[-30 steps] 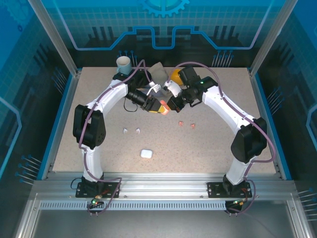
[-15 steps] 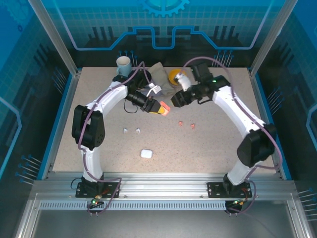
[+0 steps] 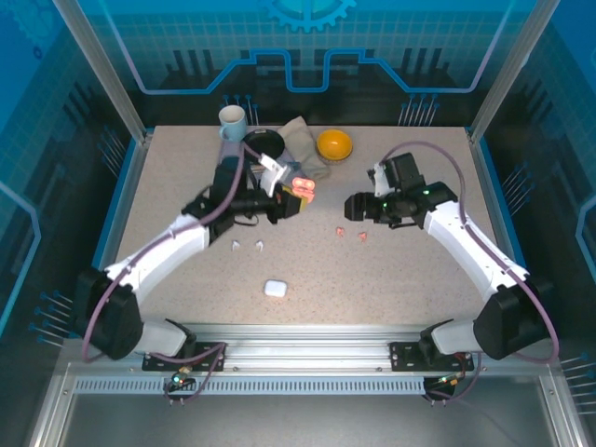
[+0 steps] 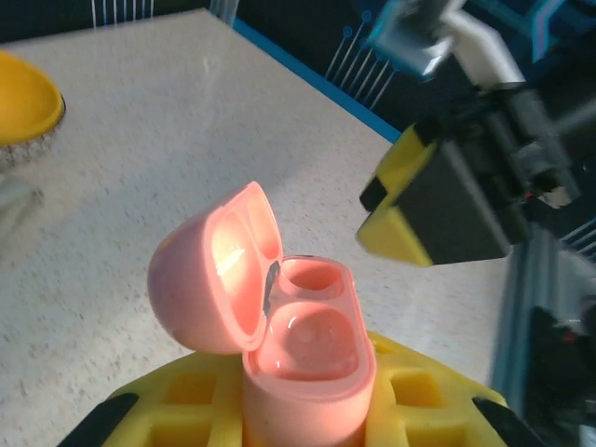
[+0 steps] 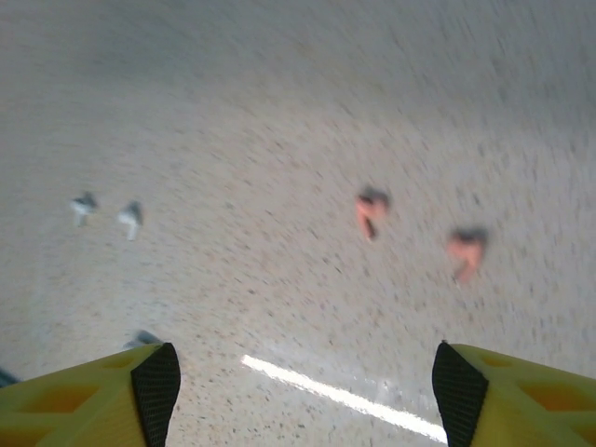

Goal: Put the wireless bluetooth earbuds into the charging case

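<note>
Over the table [image 3: 410, 279] our right gripper [image 5: 307, 382] hangs wide open and empty, and our left gripper [image 3: 291, 203] squeezes the pink case [image 4: 298, 340], lid up so we can fill it, with the tiny pink earbuds [image 5: 371, 210] lying near the right one, ready for grabbing.

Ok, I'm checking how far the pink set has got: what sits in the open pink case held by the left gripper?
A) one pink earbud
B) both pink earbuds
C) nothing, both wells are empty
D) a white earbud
C: the left wrist view shows the pink case with its lid up and both wells bare, while the pink earbuds lie on the table.
</note>
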Robot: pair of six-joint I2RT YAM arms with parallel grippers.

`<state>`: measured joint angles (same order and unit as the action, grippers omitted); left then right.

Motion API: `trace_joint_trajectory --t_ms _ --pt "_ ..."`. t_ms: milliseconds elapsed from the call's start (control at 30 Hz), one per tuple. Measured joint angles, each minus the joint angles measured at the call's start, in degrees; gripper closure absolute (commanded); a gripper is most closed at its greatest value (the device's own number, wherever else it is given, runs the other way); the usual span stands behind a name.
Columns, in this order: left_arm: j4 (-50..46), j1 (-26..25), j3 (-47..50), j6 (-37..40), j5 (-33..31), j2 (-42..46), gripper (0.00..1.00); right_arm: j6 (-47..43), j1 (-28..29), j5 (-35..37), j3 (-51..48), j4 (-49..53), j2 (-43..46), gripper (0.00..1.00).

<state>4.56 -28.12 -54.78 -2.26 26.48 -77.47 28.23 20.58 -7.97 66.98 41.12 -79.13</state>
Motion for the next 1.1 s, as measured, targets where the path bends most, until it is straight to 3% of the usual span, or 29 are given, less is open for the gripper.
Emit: trace_joint_trajectory --t_ms 100,167,267,567,767,1100 --pt "13.2 -4.7 8.1 0.9 -7.9 1.3 1.0 4.1 2.2 3.4 -0.7 -0.3 -2.3 0.19" --pt "20.4 -6.0 11.7 1.2 -12.2 1.3 1.0 6.0 3.7 5.2 -0.7 -0.9 -3.9 0.12" --pt "30.0 -7.5 15.2 2.3 -17.6 1.1 1.0 8.3 5.1 7.3 -0.6 -1.3 -6.9 0.09" --pt "50.1 -9.9 21.4 4.4 -23.4 0.5 1.0 12.5 5.3 11.3 3.0 -0.7 -12.9 0.1" --pt "55.0 -9.9 23.5 6.8 -26.5 0.7 1.0 15.3 5.4 11.9 8.3 -0.3 -18.4 0.12" --pt "55.3 -9.2 23.5 7.7 -27.8 1.2 1.0 17.9 7.8 14.4 22.0 6.5 -30.9 0.19"
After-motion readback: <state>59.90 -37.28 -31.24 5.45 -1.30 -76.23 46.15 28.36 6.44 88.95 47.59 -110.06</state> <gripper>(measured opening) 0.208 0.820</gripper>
